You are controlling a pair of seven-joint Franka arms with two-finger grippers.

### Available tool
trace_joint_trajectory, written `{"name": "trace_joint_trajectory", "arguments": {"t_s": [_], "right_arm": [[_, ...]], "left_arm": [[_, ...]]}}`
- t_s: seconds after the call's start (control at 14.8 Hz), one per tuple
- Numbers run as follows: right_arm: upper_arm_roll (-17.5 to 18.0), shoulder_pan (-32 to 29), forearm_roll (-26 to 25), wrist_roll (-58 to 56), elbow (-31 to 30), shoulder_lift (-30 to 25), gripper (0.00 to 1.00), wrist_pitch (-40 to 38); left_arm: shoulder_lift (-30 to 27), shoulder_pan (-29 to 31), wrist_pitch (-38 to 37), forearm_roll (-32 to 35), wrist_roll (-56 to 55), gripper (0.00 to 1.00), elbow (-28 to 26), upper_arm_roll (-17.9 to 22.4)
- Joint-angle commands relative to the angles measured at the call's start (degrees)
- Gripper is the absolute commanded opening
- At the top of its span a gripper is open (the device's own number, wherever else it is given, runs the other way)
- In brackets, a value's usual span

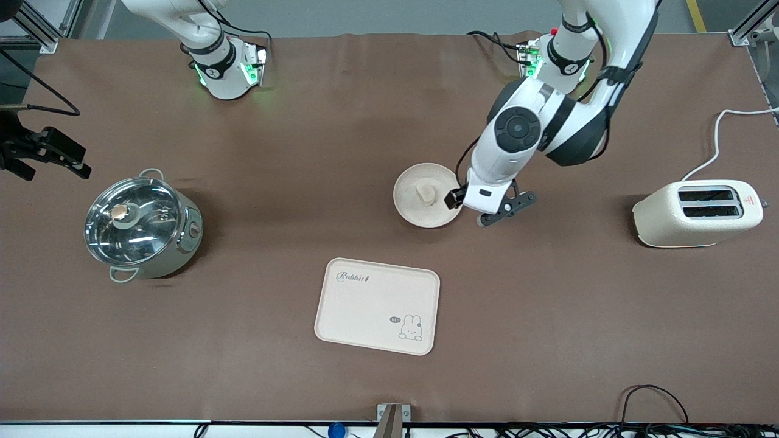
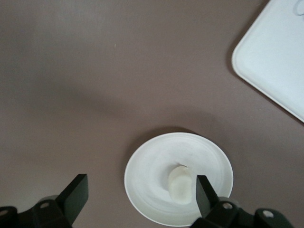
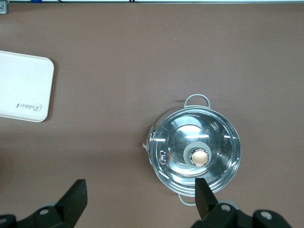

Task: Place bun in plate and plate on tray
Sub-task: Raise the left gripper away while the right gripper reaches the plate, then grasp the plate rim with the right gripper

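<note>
The bun lies in the round cream plate, which stands on the brown table farther from the front camera than the tray. My left gripper hovers open high above the plate's rim on the side toward the left arm's end. In the left wrist view its fingers stand wide, one right beside the bun over the plate, with nothing held. My right gripper waits open high over the table beside the pot. The tray holds nothing.
A steel pot with a glass lid stands toward the right arm's end. A cream toaster with its white cord stands toward the left arm's end. The tray's corner shows in the left wrist view.
</note>
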Motion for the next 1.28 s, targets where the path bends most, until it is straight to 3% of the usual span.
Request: {"name": "trace_joint_trajectory", "arguments": {"t_s": [0.0,0.13,0.27,0.54,0.81,1.01,1.08,1.21], "right_arm": [[-0.41,2.72,0.96,0.25,0.15,0.11,1.0,0.41],[-0.41,3.42,4.82,0.25,0.06,2.03,1.0,0.15],[-0.41,6.66,5.1,0.95,-0.03,4.93,1.0,0.4],[-0.41,12.55,11.58,6.28,-0.29,11.42,1.0,2.85],[-0.41,23.88,20.29,24.05,-7.38,18.9,1.0,21.97],[-0.41,32.75,27.92,24.95,-14.51,24.52,1.0,39.56],[-0.41,35.13,30.3,24.95,-15.92,25.93,0.97,43.26],[-0.41,39.44,32.95,24.95,-18.56,27.26,0.79,48.28]], "left_arm": [[-1.23,3.84,-3.28,4.14,8.41,1.0,4.53,-0.62],[-1.49,5.78,-3.28,3.46,12.2,1.0,9.27,-0.1],[-1.32,11.04,-6.07,3.36,13.0,1.0,14.02,-0.1],[-4.21,16.25,-7.23,3.1,32.46,1.0,14.4,2.61],[-9.48,15.64,-10.99,3.01,39.55,1.0,15.01,9.82],[-11.86,15.02,-20.22,3.71,39.63,1.0,19.04,11.59],[-12.21,15.19,-22.51,3.63,39.72,1.0,20.1,12.03],[-11.6,14.58,-23.76,3.1,39.9,1.0,21.33,12.03]]}}
